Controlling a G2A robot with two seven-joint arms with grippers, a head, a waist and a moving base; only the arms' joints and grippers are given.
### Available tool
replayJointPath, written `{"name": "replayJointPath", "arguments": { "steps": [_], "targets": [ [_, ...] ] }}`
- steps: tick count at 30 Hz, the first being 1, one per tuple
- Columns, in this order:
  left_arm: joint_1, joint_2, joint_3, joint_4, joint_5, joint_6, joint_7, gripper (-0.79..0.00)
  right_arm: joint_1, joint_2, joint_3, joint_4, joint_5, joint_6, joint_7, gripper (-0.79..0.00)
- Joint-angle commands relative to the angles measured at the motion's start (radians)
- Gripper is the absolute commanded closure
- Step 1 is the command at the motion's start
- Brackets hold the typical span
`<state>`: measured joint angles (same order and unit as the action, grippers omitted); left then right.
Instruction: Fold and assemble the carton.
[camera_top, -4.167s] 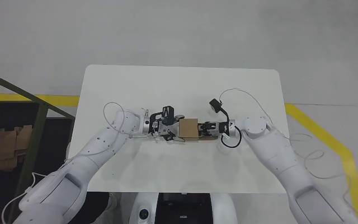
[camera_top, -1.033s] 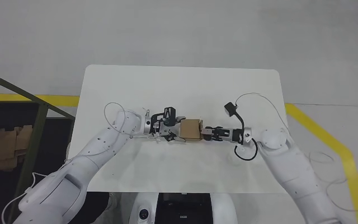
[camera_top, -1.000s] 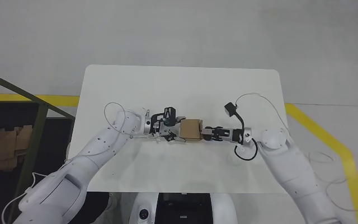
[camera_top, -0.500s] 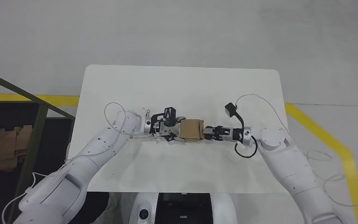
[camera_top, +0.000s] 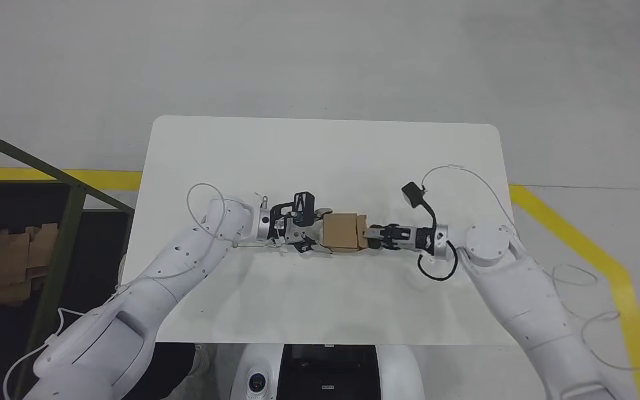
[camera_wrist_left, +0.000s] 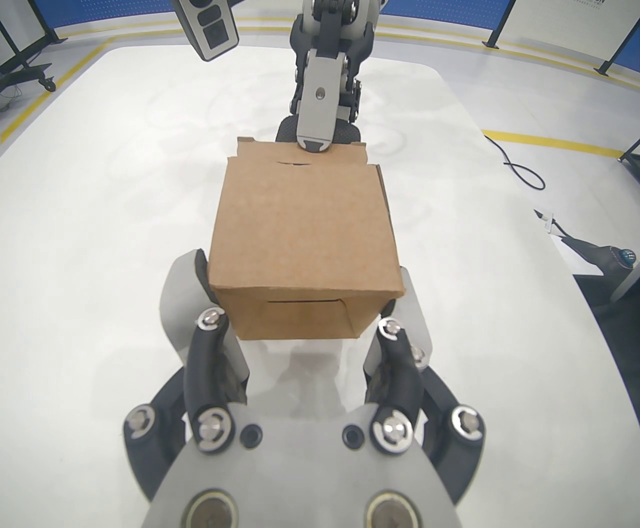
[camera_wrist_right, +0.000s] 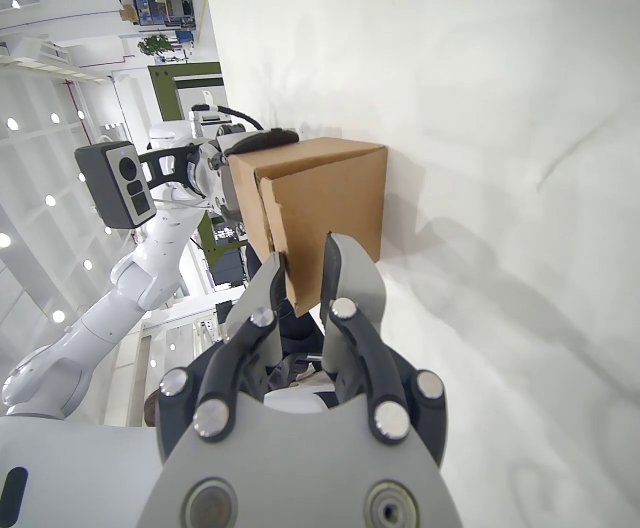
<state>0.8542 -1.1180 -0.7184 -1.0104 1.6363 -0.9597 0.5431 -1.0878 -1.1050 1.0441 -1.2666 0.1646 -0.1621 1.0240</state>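
A small brown carton (camera_top: 343, 231) lies on its side in the middle of the white table (camera_top: 300, 150), held from both ends. My left gripper (camera_top: 314, 233) clasps its near end; in the left wrist view its two fingers (camera_wrist_left: 186, 280) press the carton (camera_wrist_left: 305, 235) from both sides, next to a tucked end flap. My right gripper (camera_top: 366, 238) is at the opposite end, tilted on its side. In the right wrist view that gripper (camera_wrist_right: 302, 272) pinches the edge of the end flap of the carton (camera_wrist_right: 325, 200). The left gripper also shows beyond the carton.
A thin cable (camera_top: 455, 175) loops over the table's right part, and another cable (camera_top: 200, 192) runs by the left arm. Bare white table surrounds the carton on all sides. A green frame (camera_top: 45, 175) stands off the table's left edge.
Since 4.2 s ago the flap lying flat at the carton's right end has been folded up, and the right arm has drawn back to the right. In the last second the right gripper crept slightly towards the carton.
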Motion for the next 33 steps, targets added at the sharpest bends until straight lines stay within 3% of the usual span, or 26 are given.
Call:
{"name": "replayJointPath", "arguments": {
  "steps": [1,11,23,29,33],
  "targets": [
    [0.0,0.0,0.0,0.0,0.0,0.0,0.0,-0.576,-0.004,0.001,0.002,-0.007,-0.005,0.006,-0.003,-0.114],
    [0.0,0.0,0.0,-0.002,0.002,-0.002,-0.001,-0.588,-0.01,0.003,-0.003,-0.045,-0.026,0.03,-0.013,-0.102],
    [0.002,0.002,-0.001,-0.01,0.005,-0.001,-0.001,-0.591,0.004,0.0,-0.025,-0.083,-0.069,0.075,-0.027,-0.003],
    [0.003,0.002,-0.002,-0.011,0.004,-0.001,-0.003,-0.594,0.013,-0.002,-0.039,-0.094,-0.084,0.096,-0.027,-0.034],
    [0.003,0.002,-0.003,-0.01,0.002,-0.002,-0.007,-0.603,0.013,-0.001,-0.033,-0.091,-0.083,0.093,-0.028,-0.172]
  ]
}}
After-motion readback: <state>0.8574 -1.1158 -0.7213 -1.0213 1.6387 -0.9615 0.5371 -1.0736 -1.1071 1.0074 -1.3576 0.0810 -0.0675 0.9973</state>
